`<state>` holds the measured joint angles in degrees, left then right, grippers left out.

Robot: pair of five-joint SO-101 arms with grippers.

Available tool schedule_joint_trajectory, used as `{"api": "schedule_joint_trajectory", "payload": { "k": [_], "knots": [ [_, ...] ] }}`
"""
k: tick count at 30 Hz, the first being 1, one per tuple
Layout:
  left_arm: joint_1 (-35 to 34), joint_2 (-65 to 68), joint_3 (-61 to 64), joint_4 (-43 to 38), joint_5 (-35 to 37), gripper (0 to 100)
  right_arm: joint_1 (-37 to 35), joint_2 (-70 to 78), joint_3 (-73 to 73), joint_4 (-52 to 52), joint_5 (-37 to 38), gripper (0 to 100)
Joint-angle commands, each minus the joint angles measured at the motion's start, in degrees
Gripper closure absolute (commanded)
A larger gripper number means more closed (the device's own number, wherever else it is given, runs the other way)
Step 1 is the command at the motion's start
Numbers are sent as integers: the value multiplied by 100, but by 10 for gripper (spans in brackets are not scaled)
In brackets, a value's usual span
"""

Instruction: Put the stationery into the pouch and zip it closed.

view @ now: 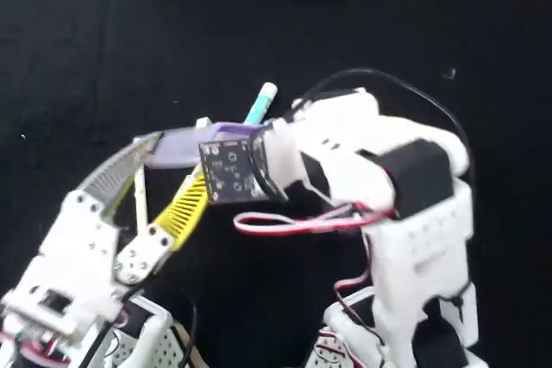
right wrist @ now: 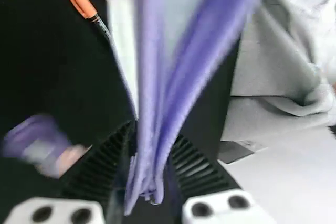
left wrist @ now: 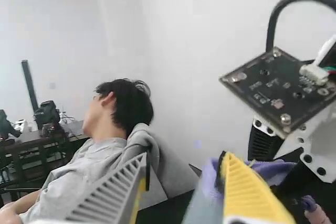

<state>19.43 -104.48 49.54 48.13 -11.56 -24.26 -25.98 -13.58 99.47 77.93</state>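
pouch [right wrist: 176, 45], pinched in right gripper [right wrist: 153, 140]

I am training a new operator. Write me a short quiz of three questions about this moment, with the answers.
1. True or false: the right gripper is shut on the purple pouch.
2. In the right wrist view, a pen lies on the black table. Its cap is: A) blue B) orange C) yellow.
3. Fill in the missing word: the fingers of the left gripper are ____ (open or shut).

Key: 1 true; 2 B; 3 open.
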Motion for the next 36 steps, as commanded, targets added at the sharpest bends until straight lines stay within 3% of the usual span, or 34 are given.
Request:
{"api": "schedule_joint_trajectory", "payload": {
  "k": [1, 8, 13, 18, 26, 31, 36],
  "knots": [
    [-453, 18, -734, 659, 70, 770, 79, 145, -66, 176, -114, 988],
    [-523, 9, -1341, 1741, 62, 770, 264, 277, -734, 176, -211, 988],
    [-523, 9, -1314, 2048, 62, 770, 818, 233, -462, 185, -246, 988],
    [-532, 9, -1288, 2136, 62, 770, 1090, 233, 66, 185, -853, 988],
    [-1736, 9, -435, 1996, 97, 770, 1486, 233, 497, 193, -2119, 988],
    [-2360, 9, 699, 1292, 105, 770, 2286, 233, 602, 193, -2127, 988],
    [-2510, 18, 1763, 519, 105, 770, 2980, -136, 391, 193, -1767, 988]
  ]
}}
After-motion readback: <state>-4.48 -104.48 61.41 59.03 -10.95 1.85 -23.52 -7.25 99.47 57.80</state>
